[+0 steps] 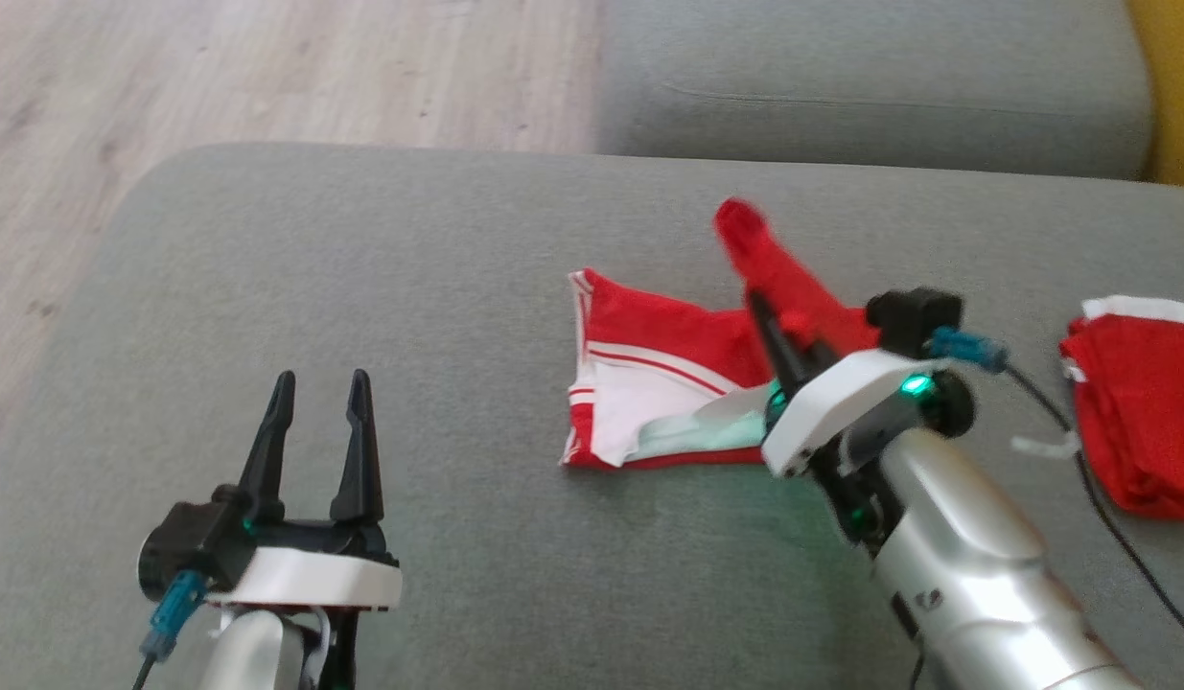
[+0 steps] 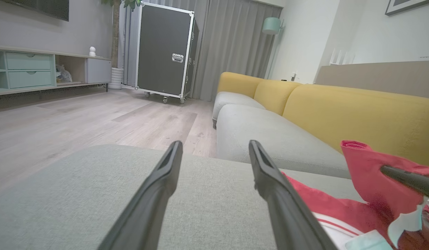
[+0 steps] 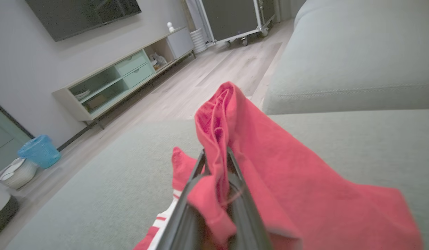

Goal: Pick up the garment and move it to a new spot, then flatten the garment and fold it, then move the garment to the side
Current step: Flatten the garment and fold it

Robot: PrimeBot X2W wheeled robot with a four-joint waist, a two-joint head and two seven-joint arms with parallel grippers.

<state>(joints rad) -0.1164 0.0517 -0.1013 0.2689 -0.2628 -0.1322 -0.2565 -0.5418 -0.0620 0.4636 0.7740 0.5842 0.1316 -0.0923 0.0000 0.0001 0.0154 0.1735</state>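
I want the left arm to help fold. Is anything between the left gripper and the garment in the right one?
Nothing visible: bare cushion lies between the open left gripper and the garment, one corner raised in the right gripper.

Even, soft daylight throughout; shadows faint. Head view slightly soft, with glare on the silver forearm. Wrist views bow at the edges; the red cloth near the lens blurs.
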